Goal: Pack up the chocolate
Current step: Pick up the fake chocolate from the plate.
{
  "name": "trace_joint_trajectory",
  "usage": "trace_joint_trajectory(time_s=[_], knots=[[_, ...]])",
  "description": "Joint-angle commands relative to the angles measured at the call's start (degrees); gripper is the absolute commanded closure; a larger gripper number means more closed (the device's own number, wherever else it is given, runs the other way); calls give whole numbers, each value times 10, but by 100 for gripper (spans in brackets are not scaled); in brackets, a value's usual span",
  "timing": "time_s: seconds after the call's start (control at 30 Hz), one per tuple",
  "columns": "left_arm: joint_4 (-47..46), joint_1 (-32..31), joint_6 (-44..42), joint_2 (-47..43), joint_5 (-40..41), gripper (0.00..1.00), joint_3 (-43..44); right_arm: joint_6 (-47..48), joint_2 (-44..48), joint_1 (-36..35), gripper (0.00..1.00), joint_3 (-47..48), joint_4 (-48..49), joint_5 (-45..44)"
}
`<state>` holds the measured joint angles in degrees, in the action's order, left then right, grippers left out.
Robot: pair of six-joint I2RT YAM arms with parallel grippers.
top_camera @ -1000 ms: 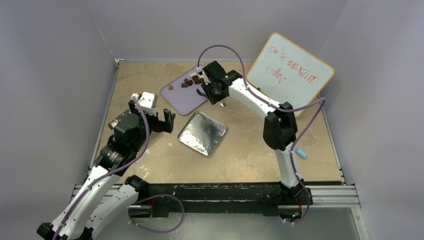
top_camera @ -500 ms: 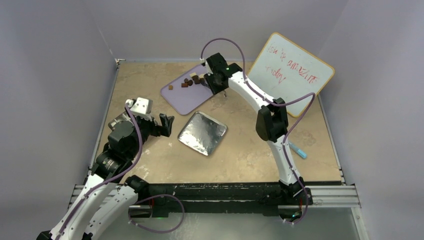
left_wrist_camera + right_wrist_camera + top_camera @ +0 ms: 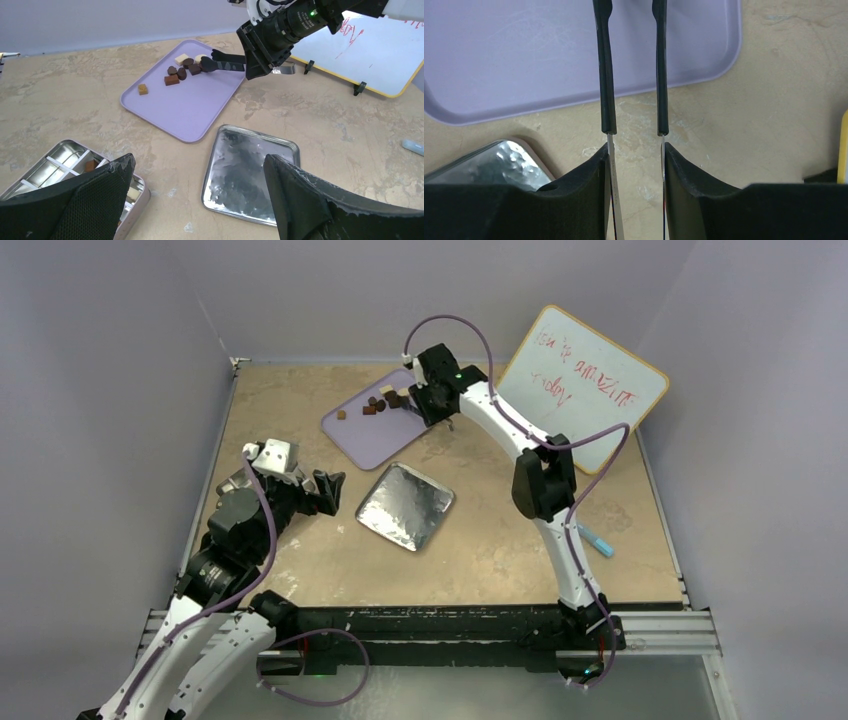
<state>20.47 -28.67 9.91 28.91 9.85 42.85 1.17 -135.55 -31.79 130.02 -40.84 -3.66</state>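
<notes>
While the left gripper hangs with its jaws spread wide and nothing between them above the near-left part of the counter, the right gripper is clamped on a pair of thin tongs with black-sleeved arms, which run out between its fingers over the right edge of the lilac tray. Most of the chocolate sits in a small cluster at the far end of that tray: dark, caramel and cream pieces close together, with one caramel piece lying apart to the left. The tong tips reach right up to the cluster; whether they touch a piece cannot be told. A shiny silver square lies flat just near of the tray. At the left, a divided metal tin holds a few pieces in its compartments. A whiteboard with red writing leans at the far right.
</notes>
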Motion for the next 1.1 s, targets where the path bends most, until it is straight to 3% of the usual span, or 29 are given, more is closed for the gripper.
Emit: trace_joint_trajectory(time_s=[0.0, 0.77, 1.07], knots=[[-16, 1, 5, -4, 6, 2, 0, 19, -24, 3, 59, 38, 9, 2], [-14, 1, 4, -12, 4, 4, 1, 54, -74, 5, 63, 55, 53, -4], [-10, 1, 1, -5, 6, 6, 5, 53, -50, 5, 73, 32, 66, -3]])
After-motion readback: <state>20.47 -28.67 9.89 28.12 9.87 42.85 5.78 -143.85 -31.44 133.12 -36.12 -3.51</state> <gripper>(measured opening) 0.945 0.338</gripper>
